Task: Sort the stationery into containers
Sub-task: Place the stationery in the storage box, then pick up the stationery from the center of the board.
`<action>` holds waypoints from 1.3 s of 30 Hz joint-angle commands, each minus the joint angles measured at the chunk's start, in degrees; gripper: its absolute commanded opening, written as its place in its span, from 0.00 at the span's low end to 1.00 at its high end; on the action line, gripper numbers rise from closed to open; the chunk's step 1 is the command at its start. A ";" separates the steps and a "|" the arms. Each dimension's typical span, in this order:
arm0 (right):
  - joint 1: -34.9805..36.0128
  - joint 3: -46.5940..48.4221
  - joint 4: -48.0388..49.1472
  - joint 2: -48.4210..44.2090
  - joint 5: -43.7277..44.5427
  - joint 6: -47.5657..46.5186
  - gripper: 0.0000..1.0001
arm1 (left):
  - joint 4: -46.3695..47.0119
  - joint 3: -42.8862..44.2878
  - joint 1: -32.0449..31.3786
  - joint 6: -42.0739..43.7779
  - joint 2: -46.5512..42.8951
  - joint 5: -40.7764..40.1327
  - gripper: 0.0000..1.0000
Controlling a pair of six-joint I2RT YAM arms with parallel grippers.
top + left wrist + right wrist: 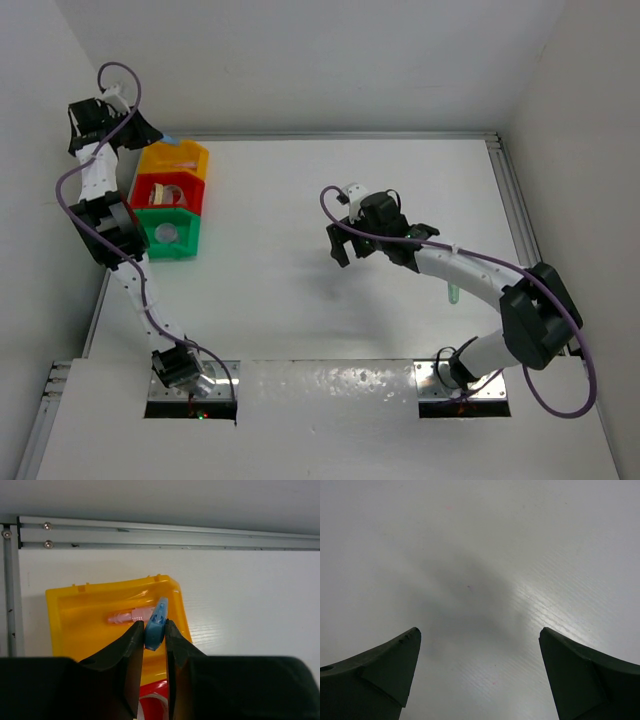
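**A:** How many containers are counted?

**B:** Three, set in one row. The yellow bin (172,160) is taken as the marker. The red bin (168,192) is pressed against its near side, and the green bin (168,232) follows after the red one.

**A:** And the sticks?

**B:** Three are seen. One pink stick (131,615) is lying inside the yellow bin. One blue stick (156,625) is pinched between the fingers of the left gripper (154,626) and is held above the yellow bin's back edge. One green stick (453,294) is left on the table (300,200), well apart from the yellow bin, far to its right and partly hidden by the right arm.

**A:** Rolls?

**B:** Three ring-shaped ones are made out: two rolls in the red bin (168,194) and one roll in the green bin (167,232).

**A:** The other gripper?

**B:** The right gripper (480,632) is held over bare table, far right of the yellow bin, with its fingers spread wide and nothing between them.
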 commanded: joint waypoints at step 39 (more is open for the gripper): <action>-40.99 -13.22 -22.70 -1.64 8.58 9.61 0.62 | 1.31 -9.76 -4.49 0.95 -15.11 -3.73 1.00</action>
